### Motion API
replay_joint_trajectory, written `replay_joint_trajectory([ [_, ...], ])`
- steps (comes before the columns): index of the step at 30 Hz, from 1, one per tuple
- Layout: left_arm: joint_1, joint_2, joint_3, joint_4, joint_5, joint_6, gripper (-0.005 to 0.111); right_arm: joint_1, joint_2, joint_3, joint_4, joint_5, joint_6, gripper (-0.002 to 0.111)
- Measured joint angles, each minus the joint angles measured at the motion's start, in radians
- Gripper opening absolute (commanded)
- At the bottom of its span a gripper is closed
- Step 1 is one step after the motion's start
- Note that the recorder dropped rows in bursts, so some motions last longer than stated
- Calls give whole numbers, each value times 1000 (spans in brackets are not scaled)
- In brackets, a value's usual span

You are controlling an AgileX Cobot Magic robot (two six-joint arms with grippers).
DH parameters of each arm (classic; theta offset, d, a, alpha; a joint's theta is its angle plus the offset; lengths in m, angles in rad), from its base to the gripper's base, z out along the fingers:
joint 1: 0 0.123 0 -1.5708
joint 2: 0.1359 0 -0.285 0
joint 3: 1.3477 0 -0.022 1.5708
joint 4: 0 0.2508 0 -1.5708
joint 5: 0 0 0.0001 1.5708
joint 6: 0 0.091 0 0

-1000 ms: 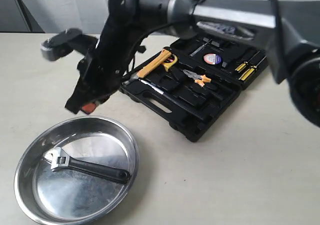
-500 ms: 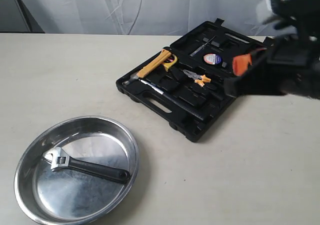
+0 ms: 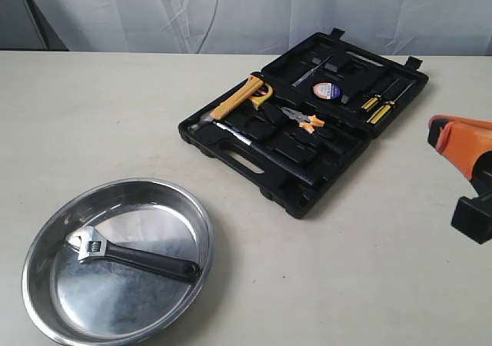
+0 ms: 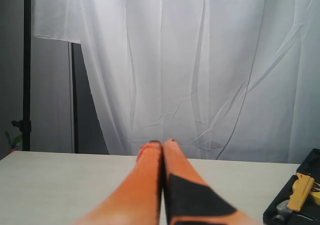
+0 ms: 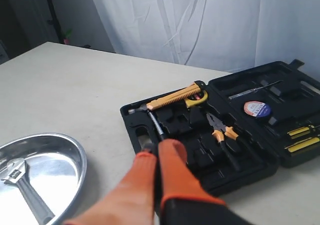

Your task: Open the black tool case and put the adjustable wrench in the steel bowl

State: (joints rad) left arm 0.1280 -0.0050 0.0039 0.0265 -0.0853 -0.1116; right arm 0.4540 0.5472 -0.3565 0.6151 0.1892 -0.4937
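Two clenched, empty pincers: left gripper (image 4: 162, 144), right gripper (image 5: 159, 147).
The black-handled, silver-headed adjustable wrench (image 3: 131, 255) lies in the shiny round steel bowl (image 3: 201, 215), well apart from the right gripper, which is held high, clear of the open black tool case (image 3: 338, 158).

Beige table (image 3: 361, 284); white curtain (image 3: 231, 15) behind; black-handled hammer (image 3: 234, 104), orange-handled pliers (image 3: 304, 119), screwdrivers (image 3: 380, 114).

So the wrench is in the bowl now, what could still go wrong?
The right gripper is held high, clear of the open black tool case, but a careless swing might knock it and spill the hammer and pliers. The adjustable wrench lies with its handle end near the wall of the steel bowl, so a bump there could possibly tip it out.
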Motion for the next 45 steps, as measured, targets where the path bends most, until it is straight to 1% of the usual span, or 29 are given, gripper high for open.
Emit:
replay_joint_trajectory([
  [7, 0, 0, 0, 0, 0, 0, 0, 0, -12, 0, 0, 2, 0, 0],
  [11, 0, 0, 0, 0, 0, 0, 0, -18, -89, 0, 0, 9, 0, 0],
  [15, 0, 0, 0, 0, 0, 0, 0, -111, -190, 0, -12, 11, 0, 0],
  [21, 0, 0, 0, 0, 0, 0, 0, -309, -309, 0, -21, 11, 0, 0],
  [26, 0, 0, 0, 0, 0, 0, 0, -405, -392, 0, -37, 11, 0, 0],
  [28, 0, 0, 0, 0, 0, 0, 0, -433, -413, 0, -77, 11, 0, 0],
  [32, 0, 0, 0, 0, 0, 0, 0, -480, -438, 2, -219, 17, 6, 0],
  [35, 0, 0, 0, 0, 0, 0, 0, -503, -451, 33, -281, 79, 57, 0],
  [38, 0, 0, 0, 0, 0, 0, 0, -508, -476, 100, -368, 124, 139, 0],
  [42, 0, 0, 0, 0, 0, 0, 0, -508, -530, 207, -481, 136, 286, 0],
  [45, 0, 0, 0, 0, 0, 0, 0, -508, -540, 254, -531, 141, 365, 0],
])
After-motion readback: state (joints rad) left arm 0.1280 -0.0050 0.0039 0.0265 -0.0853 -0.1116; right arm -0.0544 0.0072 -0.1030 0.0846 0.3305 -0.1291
